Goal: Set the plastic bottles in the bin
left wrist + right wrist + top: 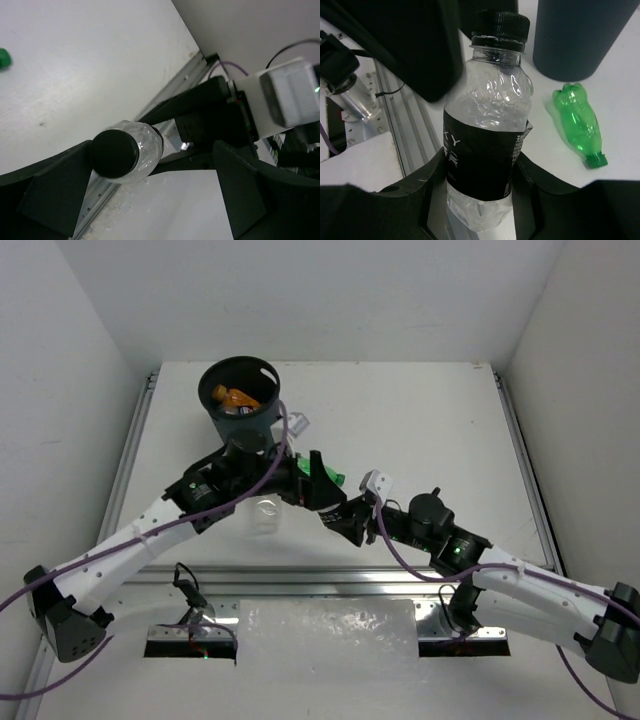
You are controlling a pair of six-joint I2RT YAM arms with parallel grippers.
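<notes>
Clamping the black-labelled clear bottle (pixel 482 150) around its label, the right gripper (pixel 480 175) offers the capped end between the wide-spread fingers of the left gripper (pixel 150 195), which should, I judge, close squarely before the right lets go, the bin (pixel 247 426) standing near, just beyond.

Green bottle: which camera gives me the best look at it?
The right wrist view: the green bottle lies whole on the table, cap and all. From the top external view only a green patch peeks out past the left arm; the left wrist view catches a sliver at its edge.
</notes>
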